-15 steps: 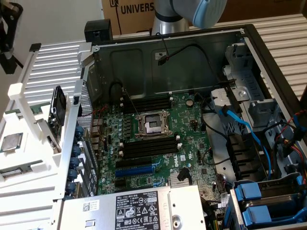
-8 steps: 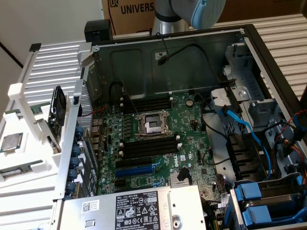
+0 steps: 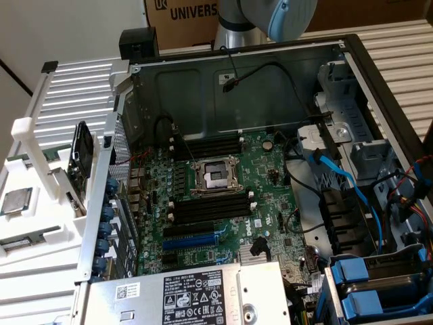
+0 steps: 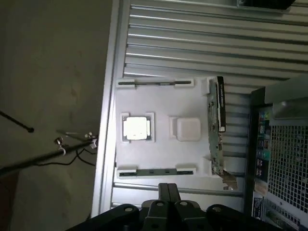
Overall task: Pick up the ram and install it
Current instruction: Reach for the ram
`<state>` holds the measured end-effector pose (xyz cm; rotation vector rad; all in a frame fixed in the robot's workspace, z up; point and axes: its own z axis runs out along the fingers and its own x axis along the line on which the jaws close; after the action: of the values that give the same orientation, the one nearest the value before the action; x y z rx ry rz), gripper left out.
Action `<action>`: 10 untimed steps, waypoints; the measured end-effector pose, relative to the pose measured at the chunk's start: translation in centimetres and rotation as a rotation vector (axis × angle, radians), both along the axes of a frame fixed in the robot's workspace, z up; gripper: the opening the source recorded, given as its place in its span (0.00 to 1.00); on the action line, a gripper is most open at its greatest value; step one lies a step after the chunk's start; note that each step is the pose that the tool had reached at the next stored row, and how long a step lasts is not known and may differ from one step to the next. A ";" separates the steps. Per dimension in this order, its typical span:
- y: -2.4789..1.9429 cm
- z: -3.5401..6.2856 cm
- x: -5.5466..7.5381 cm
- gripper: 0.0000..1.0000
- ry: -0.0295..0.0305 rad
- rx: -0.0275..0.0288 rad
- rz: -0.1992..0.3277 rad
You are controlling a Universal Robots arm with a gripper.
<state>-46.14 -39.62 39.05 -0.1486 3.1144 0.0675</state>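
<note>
Ribbed metal desk carries everything. At the exterior view's left, a white holder keeps the processor chip flat and the ram standing on its long edge in a groove, probably so that its upper edge is free for grasping. Further right, the open computer case shows the motherboard with its black slots empty. The pincer is closed together on nothing, well apart from the ram.

Robotics lab bench set up for computer assembly.
A robot arm stands by an opened computer case with bare motherboard on a ribbed metal table, cardboard box behind.
</note>
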 end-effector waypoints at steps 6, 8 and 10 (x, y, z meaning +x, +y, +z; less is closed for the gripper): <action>0.00 -0.10 0.0 0.11 0.0028 -0.0017 0.164; 0.00 -0.15 0.0 0.11 0.0113 -0.0067 0.198; -0.01 -0.19 0.0 0.11 0.0201 -0.0119 0.230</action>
<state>-46.13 -39.63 38.87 -0.5087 3.1025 0.0546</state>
